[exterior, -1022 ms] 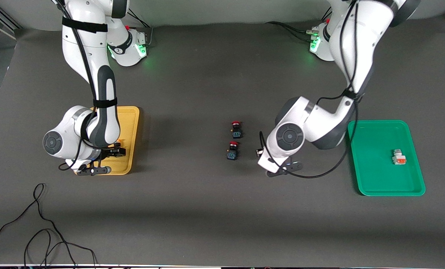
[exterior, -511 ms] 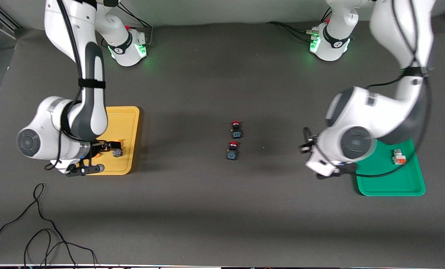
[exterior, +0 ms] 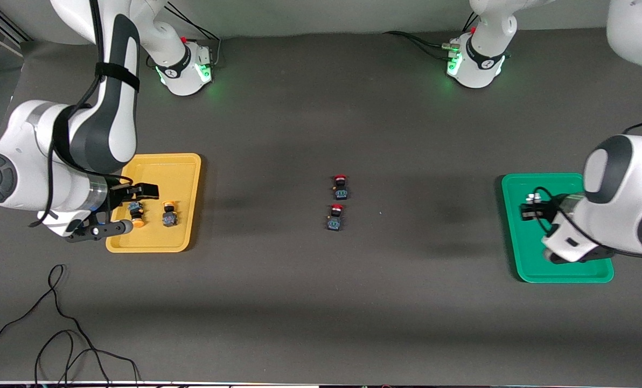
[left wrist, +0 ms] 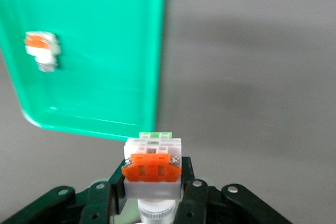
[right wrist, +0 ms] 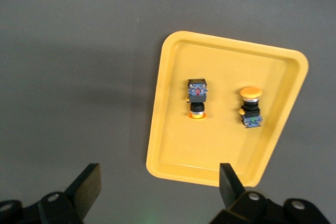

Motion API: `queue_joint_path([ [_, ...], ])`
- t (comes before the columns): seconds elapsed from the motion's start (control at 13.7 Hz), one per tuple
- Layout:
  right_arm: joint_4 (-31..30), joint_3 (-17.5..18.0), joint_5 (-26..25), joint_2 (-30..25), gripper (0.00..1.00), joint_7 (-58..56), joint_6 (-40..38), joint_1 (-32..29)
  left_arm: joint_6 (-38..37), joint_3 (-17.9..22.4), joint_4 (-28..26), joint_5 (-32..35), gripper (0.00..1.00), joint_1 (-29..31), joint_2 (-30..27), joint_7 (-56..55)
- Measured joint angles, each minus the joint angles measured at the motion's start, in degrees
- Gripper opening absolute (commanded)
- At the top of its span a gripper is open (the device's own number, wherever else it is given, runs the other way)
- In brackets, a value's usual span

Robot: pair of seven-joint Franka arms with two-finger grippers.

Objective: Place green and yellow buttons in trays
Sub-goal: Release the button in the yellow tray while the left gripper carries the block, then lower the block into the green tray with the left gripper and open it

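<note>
- Front view: the shallow yellow plastic tray with rounded corners [exterior: 183, 178] lay toward the right arm's end of the table. Two small dark-bodied switches with round yellow-orange caps lay in it side by side, one [exterior: 135, 214] under the gripper and the other [exterior: 168, 213] just beside it, toward the table's middle.
- The right gripper [exterior: 133, 195] hung over that yellow tray with its fingers spread and nothing between them.
- Two dark-bodied switches with red caps [exterior: 340, 186] [exterior: 336, 216] sat on the dark grey table mat [exterior: 310, 302] near its middle, well apart from the yellow tray, one nearer the front camera than the other.
- The matching shallow green plastic tray [exterior: 525, 258] lay toward the left arm's end, well apart from the yellow tray. The left gripper [exterior: 531, 207] was over it.
- Left wrist view: the left gripper [left wrist: 152, 177] pinched a small white blocky switch with an orange face [left wrist: 153, 165], held in the air above the mat, just beside the green tray's [left wrist: 105, 77] rim. A second white blocky switch with an orange face [left wrist: 43, 50] lay inside that tray.
- Right wrist view: the right gripper's [right wrist: 157, 184] two fingers [right wrist: 86, 184] stood wide apart above the yellow tray [right wrist: 173, 150], where both yellow-capped switches [right wrist: 197, 97] [right wrist: 250, 106] lay apart from each other.
</note>
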Motion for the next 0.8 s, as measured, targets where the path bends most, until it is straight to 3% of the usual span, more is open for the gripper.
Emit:
queue_joint_path([
  [0.22,2.15,1.09,-4.59,-2.10,1.00,2.17,-1.74,-0.31,6.10,0.05,-4.71,2.95,0.00,4.01,0.21,3.96],
  [0.36,2.77,6.96,-10.03,-6.51,1.00,5.02,-2.18,-3.57,12.07,0.05,-8.83,4.73,0.00,6.01,0.33,5.71],
  [0.58,2.81,24.69,-19.61,-15.79,1.00,10.67,-2.36,-16.82,22.26,0.09,-15.17,5.27,0.00,9.49,0.78,8.84],
  [0.8,2.02,43.47,-23.36,-22.76,1.00,12.15,-2.99,-34.83,32.21,0.09,-20.71,5.33,0.00,12.09,2.30,9.91],
])
